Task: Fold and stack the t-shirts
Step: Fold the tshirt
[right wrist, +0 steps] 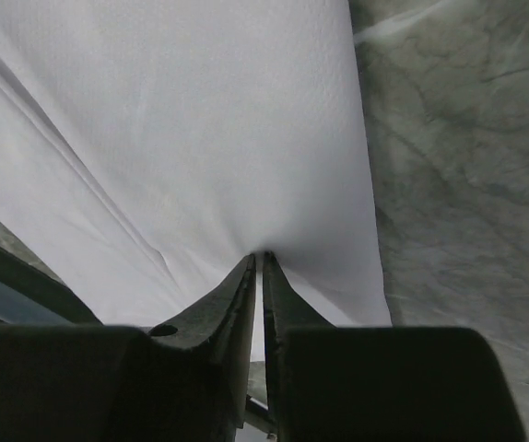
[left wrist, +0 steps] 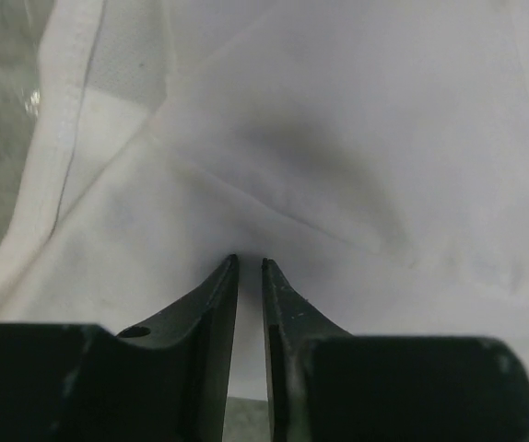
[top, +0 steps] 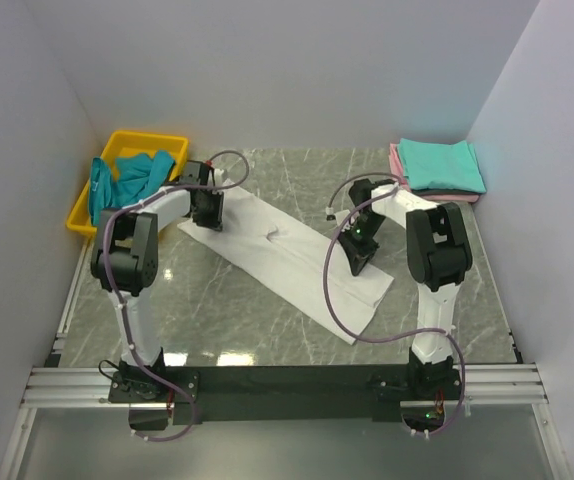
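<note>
Left gripper and right gripper press on opposite ends of white t-shirt.

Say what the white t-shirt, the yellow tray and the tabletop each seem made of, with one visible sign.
White fabric t-shirt: soft matte knit, probably cotton; it creases and has a stitched hem.
Yellow rectangular tray: likely moulded plastic, smooth, uniform colour.
Grey-green veined tabletop: marble-look, glossy, reflecting light; possibly printed laminate.

Right hand pressing on white t-shirt, fabric drawn taut, marble table alongside
</note>
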Controlling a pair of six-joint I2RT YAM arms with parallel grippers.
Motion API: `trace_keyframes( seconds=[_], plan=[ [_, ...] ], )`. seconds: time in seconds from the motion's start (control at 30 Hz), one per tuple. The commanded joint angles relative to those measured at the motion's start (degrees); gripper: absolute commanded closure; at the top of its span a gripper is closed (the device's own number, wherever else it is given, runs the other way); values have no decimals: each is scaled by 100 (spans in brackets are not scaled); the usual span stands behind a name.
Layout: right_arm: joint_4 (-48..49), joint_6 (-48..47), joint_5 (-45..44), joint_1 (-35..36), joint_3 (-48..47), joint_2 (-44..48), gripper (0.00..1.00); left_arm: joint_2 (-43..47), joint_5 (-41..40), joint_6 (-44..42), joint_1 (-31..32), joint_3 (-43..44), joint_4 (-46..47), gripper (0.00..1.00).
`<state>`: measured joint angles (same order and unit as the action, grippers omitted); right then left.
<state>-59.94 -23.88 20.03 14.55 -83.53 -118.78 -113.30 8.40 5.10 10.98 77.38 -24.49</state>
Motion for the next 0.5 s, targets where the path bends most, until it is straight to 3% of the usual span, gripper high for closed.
trace_keyframes(
  seconds=[0.0, 0.1, 0.3, 0.37, 0.47],
  plan=[
    [159, 15, -52, 66, 257, -13, 85, -613, -190, -53, -8, 766, 50, 77],
    [106, 24, 272, 197, 442, 4, 86, -1369, -111, -211, -8, 1827, -90, 77],
    [-9, -152, 2143, 926, 496, 285, 84, -2750, 1039, -730, 18, 4271, -338, 70],
    [-70, -152, 2670, 927, 355, 469, 81, -2655, 1303, -773, 53, 4416, -66, 67],
    [-35, -29, 2699, 787, 57, 819, 80, -2058, 1585, -870, 184, 4024, 268, 64]
  ],
)
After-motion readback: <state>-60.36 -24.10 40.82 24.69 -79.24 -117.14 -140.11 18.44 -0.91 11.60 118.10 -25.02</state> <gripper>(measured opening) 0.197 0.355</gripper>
